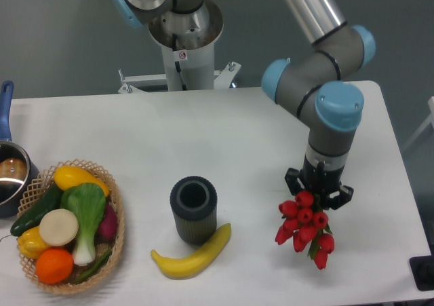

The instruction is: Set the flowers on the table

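**Tulips under the claw at the table's right side**

The gripper (pixel 319 187) points straight down from the arm's grey wrist, its dark fingers partly hidden behind the topmost buds. The jaws are pinching the bunch.

The flowers (pixel 305 228) sit directly below the claw, a tight cluster of red tulip buds that trails down and to the right toward the near edge. A short bit of green stem shows among the lowest buds; the rest of the stems and any tie are out of sight. The bunch hangs above the surface.

The table (pixel 244 136) is a broad white top with rounded corners, and the bunch lies over its right-hand part, well apart from everything else.

Left of the flowers stands a dark ribbed cylinder vase (pixel 193 209), upright, open at the top. A yellow banana (pixel 193 255) lies just beside its base, curving along the near side.

Farther left, a woven basket (pixel 116 214) holds mixed vegetables and fruit. At the far left edge is a pot (pixel 10 174) with a blue handle.
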### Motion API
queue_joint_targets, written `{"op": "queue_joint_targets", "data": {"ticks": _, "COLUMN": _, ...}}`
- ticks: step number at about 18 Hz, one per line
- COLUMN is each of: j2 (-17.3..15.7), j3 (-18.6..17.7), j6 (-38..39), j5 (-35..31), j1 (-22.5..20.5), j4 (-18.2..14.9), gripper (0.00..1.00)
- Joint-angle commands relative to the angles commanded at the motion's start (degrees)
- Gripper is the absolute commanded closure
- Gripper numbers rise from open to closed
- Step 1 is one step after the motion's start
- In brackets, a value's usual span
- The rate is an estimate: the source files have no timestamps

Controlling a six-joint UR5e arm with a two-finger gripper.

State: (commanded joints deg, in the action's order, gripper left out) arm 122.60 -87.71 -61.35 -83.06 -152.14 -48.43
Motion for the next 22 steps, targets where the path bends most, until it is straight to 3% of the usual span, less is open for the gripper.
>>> {"op": "queue_joint_targets", "data": {"ticks": 7, "j2": 1.5, "j3": -0.3, "j6": 1.3, "j5": 0.2, "j1": 0.2, "j4": 0.0, "gripper": 0.57}}
{"op": "queue_joint_targets", "data": {"ticks": 9, "j2": 1.5, "j3": -0.1, "j6": 1.1, "j5": 0.2, "j1": 0.4, "j4": 0.0, "gripper": 0.40}}
{"op": "queue_joint_targets", "data": {"ticks": 10, "j2": 1.3, "j3": -0.1, "j6": 0.7, "j5": 0.0, "j1": 0.4, "j4": 0.1, "gripper": 0.15}}
{"op": "queue_joint_targets", "data": {"ticks": 11, "j2": 1.1, "j3": 0.0, "j6": 0.6, "j5": 0.0, "j1": 0.4, "j4": 0.1, "gripper": 0.02}}
{"op": "queue_joint_targets", "data": {"ticks": 15, "j2": -1.1, "j3": 0.5, "j6": 0.6, "j5": 0.2, "j1": 0.2, "j4": 0.2, "gripper": 0.00}}
{"op": "queue_joint_targets", "data": {"ticks": 20, "j2": -6.5, "j3": 0.3, "j6": 0.6, "j5": -0.1, "j1": -1.8, "j4": 0.2, "gripper": 0.00}}
{"op": "queue_joint_targets", "data": {"ticks": 22, "j2": -9.5, "j3": 0.6, "j6": 0.3, "j5": -0.2, "j1": -4.4, "j4": -0.3, "gripper": 0.00}}
